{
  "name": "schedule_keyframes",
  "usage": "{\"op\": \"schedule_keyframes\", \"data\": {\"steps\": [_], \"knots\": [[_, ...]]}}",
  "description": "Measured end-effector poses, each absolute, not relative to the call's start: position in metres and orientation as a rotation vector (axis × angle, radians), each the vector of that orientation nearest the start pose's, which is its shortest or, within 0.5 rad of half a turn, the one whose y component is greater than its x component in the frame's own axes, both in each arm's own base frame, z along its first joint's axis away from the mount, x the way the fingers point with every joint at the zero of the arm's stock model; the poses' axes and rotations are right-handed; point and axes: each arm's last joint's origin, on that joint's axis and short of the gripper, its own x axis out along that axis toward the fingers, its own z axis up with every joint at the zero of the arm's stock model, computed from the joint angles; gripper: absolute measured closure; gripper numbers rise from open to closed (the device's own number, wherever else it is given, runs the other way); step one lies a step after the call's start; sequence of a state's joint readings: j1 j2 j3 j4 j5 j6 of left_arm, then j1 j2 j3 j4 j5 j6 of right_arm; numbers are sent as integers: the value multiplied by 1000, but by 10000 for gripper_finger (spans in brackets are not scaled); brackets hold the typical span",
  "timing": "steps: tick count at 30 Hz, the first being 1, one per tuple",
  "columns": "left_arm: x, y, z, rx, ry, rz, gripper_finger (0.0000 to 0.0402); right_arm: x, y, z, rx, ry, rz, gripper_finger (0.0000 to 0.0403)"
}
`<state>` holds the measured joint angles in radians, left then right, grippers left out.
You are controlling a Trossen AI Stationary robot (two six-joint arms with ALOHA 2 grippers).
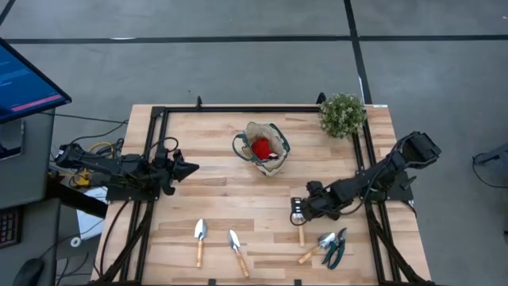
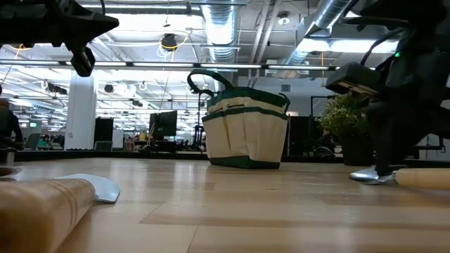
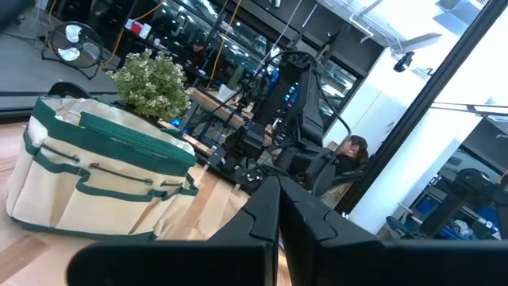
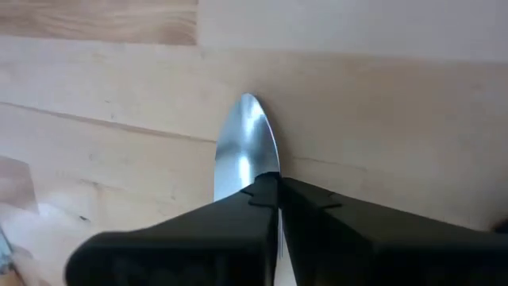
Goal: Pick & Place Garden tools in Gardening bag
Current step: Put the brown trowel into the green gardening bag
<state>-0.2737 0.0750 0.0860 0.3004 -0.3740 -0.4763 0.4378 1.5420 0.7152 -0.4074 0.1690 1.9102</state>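
Observation:
The beige canvas bag (image 1: 265, 149) stands at the table's middle far part, with a red glove (image 1: 261, 148) inside; it also shows in the low view (image 2: 246, 130) and the left wrist view (image 3: 95, 175). My right gripper (image 1: 299, 210) is down at the table's right near part, shut on a trowel (image 4: 248, 143) whose wooden handle (image 1: 301, 235) points toward the near edge. My left gripper (image 1: 187, 168) is shut and empty, raised at the table's left. Two trowels (image 1: 200, 238) (image 1: 236, 251), a fork (image 1: 316, 248) and pruning shears (image 1: 336, 246) lie flat near the front edge. My right gripper is shut on the trowel where the silver blade (image 4: 246, 171) narrows toward the handle. The fingers (image 4: 198, 230) cover the place of contact. They come slanting down from the table's right and lie across the tool. The blade (image 2: 371, 176) and handle (image 2: 422, 178) lie on the table.
A bushy green potted plant (image 1: 343, 114) stands at the far right corner. A black frame (image 1: 238, 110) runs along the table's far and side edges. A monitor (image 1: 24, 79) stands off the table's left. Bare wood lies between the bag and the near tools.

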Motion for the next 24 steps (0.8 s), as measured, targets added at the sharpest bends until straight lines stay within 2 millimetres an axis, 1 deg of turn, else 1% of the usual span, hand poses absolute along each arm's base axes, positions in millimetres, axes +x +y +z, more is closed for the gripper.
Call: {"op": "schedule_keyframes", "data": {"steps": [2, 7, 13, 15, 19, 24], "knots": [[91, -14, 215, -571, -314, 27, 395, 233, 101, 141, 1283, 900, -892, 402], [91, -14, 215, -572, -316, 27, 395, 230, 94, 162, 1247, 746, -878, 402], [90, -14, 216, -575, -324, 25, 395, 213, 82, 189, 1193, 590, -912, 402], [90, -14, 216, -576, -329, 24, 395, 207, 77, 196, 1170, 567, -917, 402], [90, -14, 216, -579, -334, 40, 395, 199, 70, 205, 1131, 557, -926, 402], [90, -13, 217, -585, -345, 67, 395, 193, 64, 208, 1043, 497, -966, 402]]}}
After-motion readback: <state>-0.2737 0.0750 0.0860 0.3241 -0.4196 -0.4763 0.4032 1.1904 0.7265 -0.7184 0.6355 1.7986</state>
